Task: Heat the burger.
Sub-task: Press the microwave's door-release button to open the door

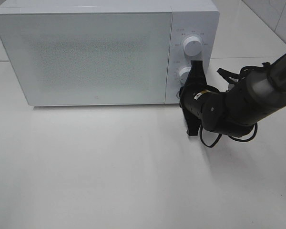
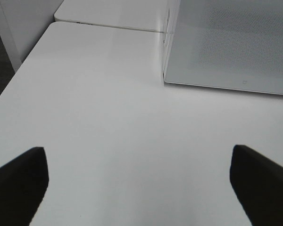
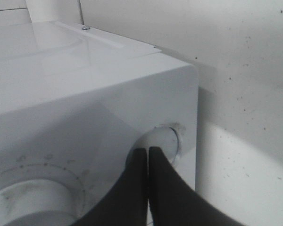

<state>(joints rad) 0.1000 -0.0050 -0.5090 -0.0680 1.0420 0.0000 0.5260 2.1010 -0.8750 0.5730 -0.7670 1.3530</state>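
The burger is out of view. The white microwave (image 1: 86, 52) stands at the back with its door shut. My right gripper (image 1: 197, 64) is shut and empty, pointing up the control panel between the upper knob (image 1: 192, 46) and the lower knob (image 1: 184, 74). In the right wrist view the closed fingertips (image 3: 147, 150) sit at the rim of a white knob (image 3: 169, 137); I cannot tell whether they touch it. My left gripper (image 2: 137, 150) is open over bare table, with nothing between its dark fingers (image 2: 19, 183).
The microwave's front corner (image 2: 166, 80) is ahead and to the right of the left gripper. The white table (image 1: 109, 167) stretches in front of the microwave. The right arm's body and cables (image 1: 238, 109) hang beside the microwave's right side. A tiled wall is behind.
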